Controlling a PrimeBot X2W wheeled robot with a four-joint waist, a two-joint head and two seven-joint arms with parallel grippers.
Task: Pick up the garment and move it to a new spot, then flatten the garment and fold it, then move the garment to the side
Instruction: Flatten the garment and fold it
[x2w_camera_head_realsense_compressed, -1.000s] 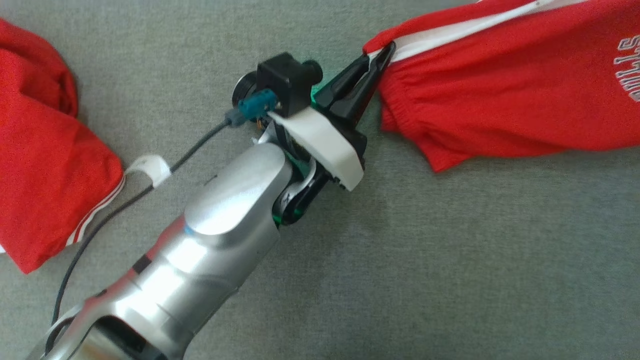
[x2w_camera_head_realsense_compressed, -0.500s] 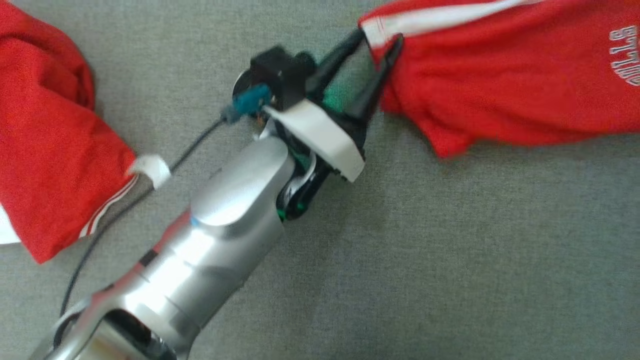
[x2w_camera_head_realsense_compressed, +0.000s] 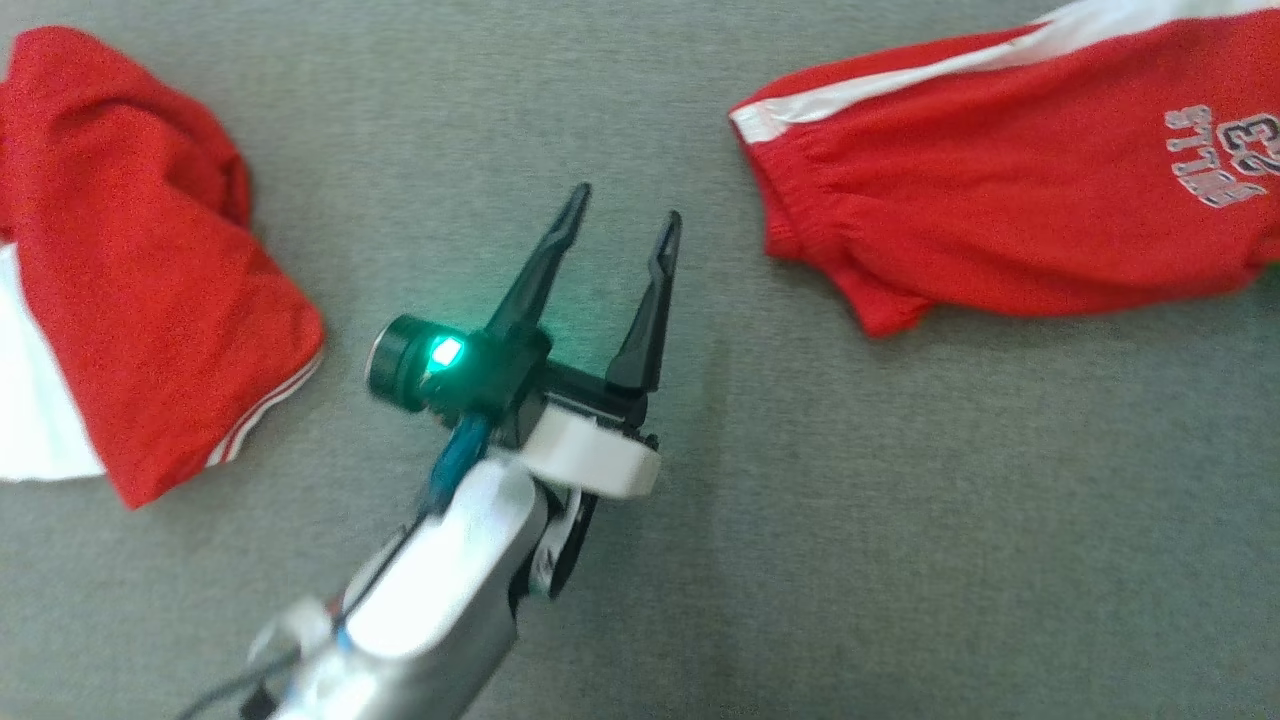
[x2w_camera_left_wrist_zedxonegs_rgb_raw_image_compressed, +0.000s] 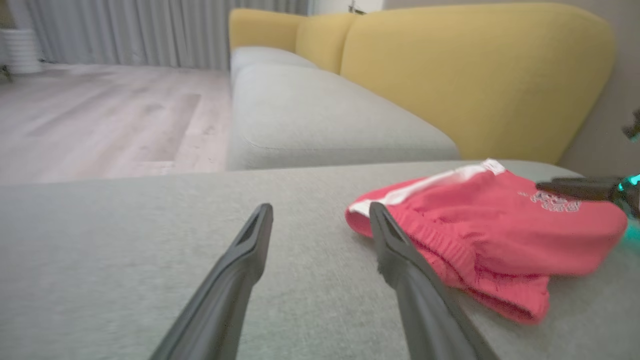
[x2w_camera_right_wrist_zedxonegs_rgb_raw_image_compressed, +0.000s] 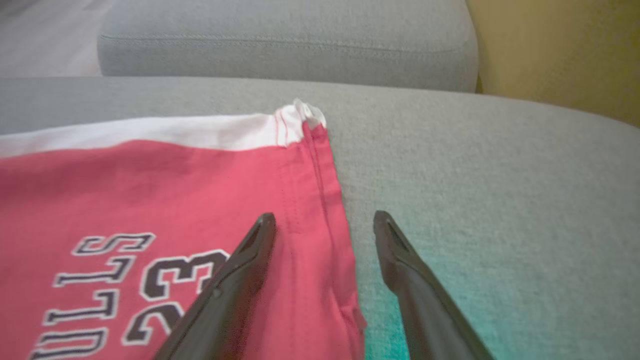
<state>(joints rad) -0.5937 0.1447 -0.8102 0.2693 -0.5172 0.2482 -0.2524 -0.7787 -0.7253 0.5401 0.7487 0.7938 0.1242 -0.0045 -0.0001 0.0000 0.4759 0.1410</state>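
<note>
Head view, left to right.

- A second red garment (x2w_camera_head_realsense_compressed: 150, 270) with white panels is seen bunched at the left edge of the grey sofa cushion (x2w_camera_head_realsense_compressed: 800, 500).
- The left hand (x2w_camera_head_realsense_compressed: 626, 204) is seen near the middle of the cushion, well apart from both garments. Its two dark fingers (x2w_camera_head_realsense_compressed: 645, 310) are spread wide, with nothing between them. They are pointed up the view. A green lamp (x2w_camera_head_realsense_compressed: 445, 350) is lit on the wrist.
- The red shorts (x2w_camera_head_realsense_compressed: 1000, 220) are laid on the cushion at the upper right, with the gathered waistband turned toward the left hand. A white side stripe (x2w_camera_head_realsense_compressed: 900, 85) is noted along the far edge, and a print (x2w_camera_head_realsense_compressed: 1225, 155) of letters and "23" near the right edge.

Left wrist view: the shorts are seen just beyond the finger on that view's right. A yellow backrest (x2w_camera_left_wrist_zedxonegs_rgb_raw_image_compressed: 475, 75) and wooden floor (x2w_camera_left_wrist_zedxonegs_rgb_raw_image_compressed: 100, 115) are seen behind them.

Right wrist view: the right hand (x2w_camera_right_wrist_zedxonegs_rgb_raw_image_compressed: 324, 219) is seen with its fingers parted and gripping nothing. It is placed at the hemmed leg end of the shorts. The finger on that view's left is seen over the red cloth beside the print. The other is seen over bare cushion. Contact with the cloth cannot be judged.
</note>
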